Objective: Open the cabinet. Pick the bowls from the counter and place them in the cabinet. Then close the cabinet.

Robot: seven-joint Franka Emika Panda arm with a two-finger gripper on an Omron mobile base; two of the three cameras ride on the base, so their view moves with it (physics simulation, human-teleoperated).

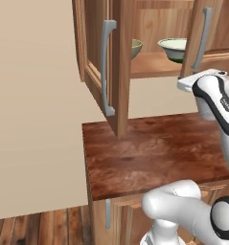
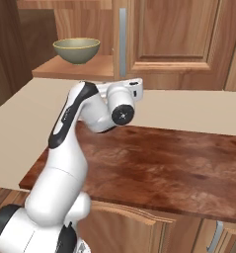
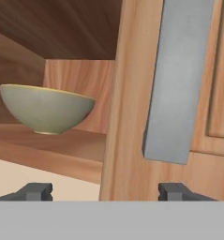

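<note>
On the cabinet [image 1: 149, 64] shelf beyond the fingers [image 3: 104, 191], both bowls are seen: olive bowl [image 3: 45, 112], white-green bowl [image 1: 174, 48]. The fingers stand spread, empty, straddling the door edge below the bar handle [image 3: 179, 79]. The table [image 1: 154, 153] is cleared; closing the doors is judged outstanding.

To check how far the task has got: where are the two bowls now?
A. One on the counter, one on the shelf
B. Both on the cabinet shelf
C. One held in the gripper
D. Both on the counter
B: the olive-tan bowl and the pale bowl both stand on the cabinet shelf, above the counter.
</note>
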